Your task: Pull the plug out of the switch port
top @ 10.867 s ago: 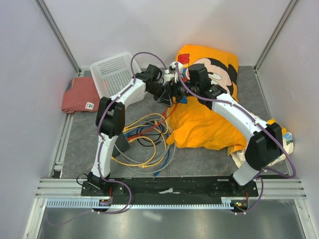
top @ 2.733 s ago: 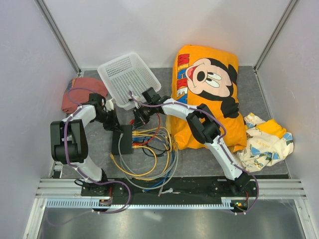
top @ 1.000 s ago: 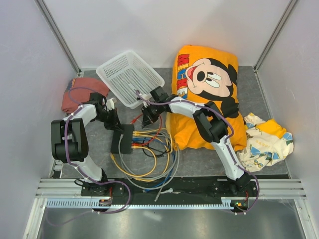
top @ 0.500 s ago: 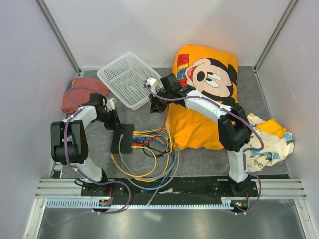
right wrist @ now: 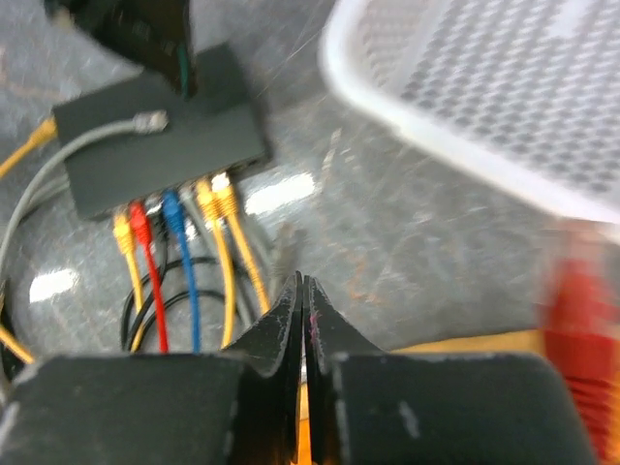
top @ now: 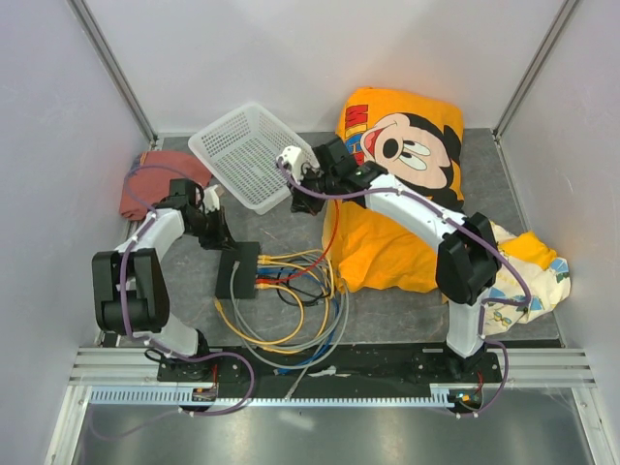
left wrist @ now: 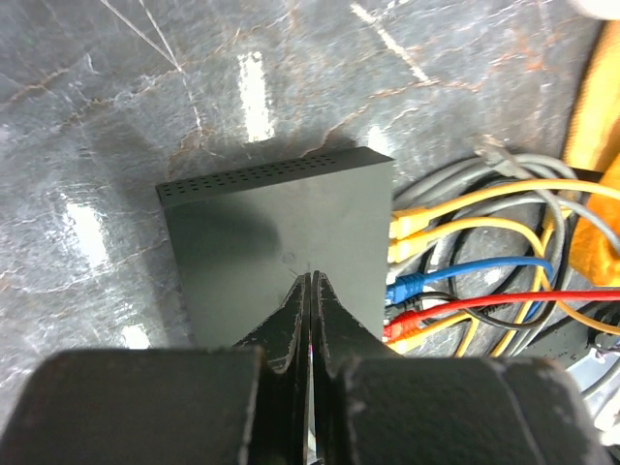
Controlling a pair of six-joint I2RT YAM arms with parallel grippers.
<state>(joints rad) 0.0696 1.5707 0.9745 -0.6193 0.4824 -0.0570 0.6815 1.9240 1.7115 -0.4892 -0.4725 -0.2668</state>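
The flat black switch (top: pixel 237 270) lies on the grey table with yellow, blue and red plugs (left wrist: pixel 403 288) in its side ports. My left gripper (top: pixel 221 236) is shut, its tips (left wrist: pixel 308 278) resting on the switch's top (left wrist: pixel 276 218). My right gripper (top: pixel 300 197) hovers beside the basket, shut (right wrist: pixel 303 281), with nothing visible between its jaws. In the right wrist view the switch (right wrist: pixel 155 145) is ahead. One loose grey plug (right wrist: pixel 285 242) lies just beyond my fingertips. Another grey plug (right wrist: pixel 150 121) rests on the switch. A red cable (top: pixel 329 237) runs from the switch up under the right arm.
A white mesh basket (top: pixel 247 155) sits tilted behind the switch. An orange Mickey pillow (top: pixel 407 155) fills the right side, with a patterned cloth (top: pixel 523 271) by it. A red cloth (top: pixel 145 189) lies far left. Coiled cables (top: pixel 286 310) spread in front of the switch.
My right gripper has pulled back from the switch toward the basket, now shut, and the red cable now stretches up with the arm. The left gripper has moved over to the switch.
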